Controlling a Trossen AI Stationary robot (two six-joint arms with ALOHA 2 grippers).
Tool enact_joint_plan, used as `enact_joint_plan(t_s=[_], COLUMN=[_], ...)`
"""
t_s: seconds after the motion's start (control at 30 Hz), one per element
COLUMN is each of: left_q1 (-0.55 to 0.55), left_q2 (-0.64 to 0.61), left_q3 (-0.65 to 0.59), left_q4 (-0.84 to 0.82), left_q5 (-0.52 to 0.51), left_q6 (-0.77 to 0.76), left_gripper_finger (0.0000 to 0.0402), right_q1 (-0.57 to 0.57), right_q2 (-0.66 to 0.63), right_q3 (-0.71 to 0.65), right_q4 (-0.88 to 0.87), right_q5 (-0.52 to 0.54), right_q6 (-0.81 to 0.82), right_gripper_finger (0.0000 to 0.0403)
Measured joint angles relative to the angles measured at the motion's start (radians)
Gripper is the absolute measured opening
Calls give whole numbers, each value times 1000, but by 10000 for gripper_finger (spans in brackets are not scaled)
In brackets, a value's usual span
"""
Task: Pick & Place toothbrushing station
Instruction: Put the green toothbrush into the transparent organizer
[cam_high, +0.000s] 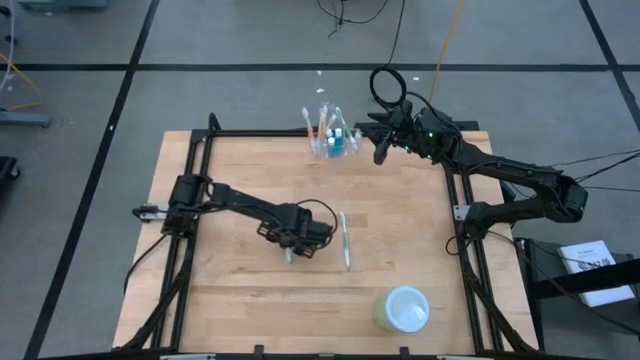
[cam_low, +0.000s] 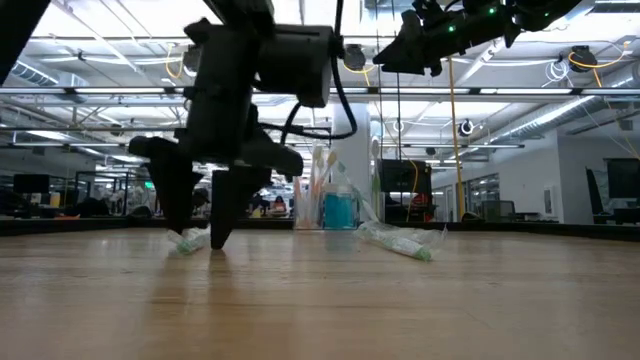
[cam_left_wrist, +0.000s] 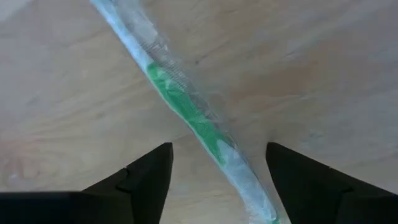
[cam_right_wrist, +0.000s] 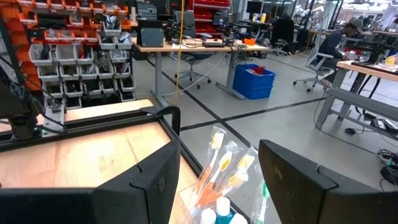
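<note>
A pale wooden surface framed by black rails sits on a grey floor crossed with dark tape lines, with a workshop of shelves, bins and desks beyond. The toothbrushing station, a clear plastic cup, stands upright at the surface's 12 o'clock edge, its long axis vertical and its mouth upward, with brush handles and a white-capped bottle sticking out of it; its see-through walls are hard to trace, and in the right wrist view only its top is seen, the rest cut off. A wrapped green toothbrush lies flat near the centre, running from 12 to 6 o'clock; a second wrapped toothbrush lies slantwise under the left claw, its ends cut off in the left wrist view. The left arm reaches low across the surface from 9 o'clock, wrist bent down, its claw spread open with fingertips at the wood on either side of that brush, not closed on it. The right arm stretches from 3 o'clock toward the far edge, raised well above the surface; the right claw hangs open just beside the station, at its 3 o'clock, apart from it. A white-lidded round tub stands near 5 o'clock.
</note>
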Motion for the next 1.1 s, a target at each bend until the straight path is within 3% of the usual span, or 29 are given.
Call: enact_joint_plan(t_s=[0.17, 0.27, 0.53, 0.73, 0.8, 0.97, 1.1], left_q1=[18, 19, 14, 19, 17, 27, 14], left_q2=[46, 47, 43, 32, 12, -97, -215], left_q3=[1, 0, -1, -1, -3, -11, -7], left_q4=[39, 56, 85, 89, 91, 92, 149], left_q5=[67, 88, 61, -12, -75, -415, -596], left_q6=[14, 22, 20, 160, 207, 320, 465], left_gripper_finger=[274, 252, 115, 31, 13, 13, 6], right_q1=[0, 0, -1, 0, -1, 0, 0], right_q2=[0, 0, 0, 0, 0, -19, -50], right_q3=[-1, -9, -21, -21, -21, -21, -21], right_q4=[-14, -14, -6, -8, -20, -68, -111], right_q5=[-2, -2, -1, 0, 0, -1, -27], right_q6=[-1, -4, -30, -32, -39, -57, -50], right_gripper_finger=[210, 210, 210, 210, 210, 210, 210])
